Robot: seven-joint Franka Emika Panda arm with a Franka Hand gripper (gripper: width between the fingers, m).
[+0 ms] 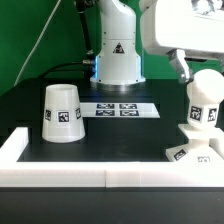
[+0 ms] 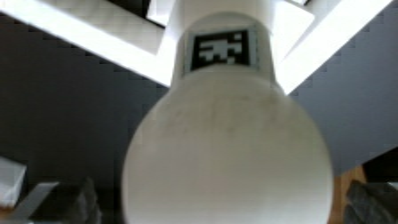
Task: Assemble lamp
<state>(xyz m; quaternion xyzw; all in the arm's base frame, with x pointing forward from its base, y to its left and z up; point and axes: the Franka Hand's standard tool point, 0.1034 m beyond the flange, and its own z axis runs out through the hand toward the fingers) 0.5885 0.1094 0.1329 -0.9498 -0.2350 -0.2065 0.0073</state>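
Black table (image 1: pixel 150 128), with a white wall (image 1: pixel 60 175) along the lower and left edges and open floor mid-frame. Tagged shade (image 1: pixel 60 112) left-centre. Tagged bulb (image 1: pixel 205 100) upright on the base (image 1: pixel 195 152), far right. Gripper (image 1: pixel 190 75) upper right, fingers (image 2: pixel 39 205) spread wide, unclamped. Triangle warning sticker (image 1: pixel 118 47) top centre.

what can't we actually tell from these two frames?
- Exterior view: whether the bulb is seated in the base, too small and blurred.
- Exterior view: part of the jaws, hidden behind the bulb.
- Exterior view: the shade's inside, hidden by its own wall.
- Wrist view: the base and the joint, hidden by the bulb filling the picture.
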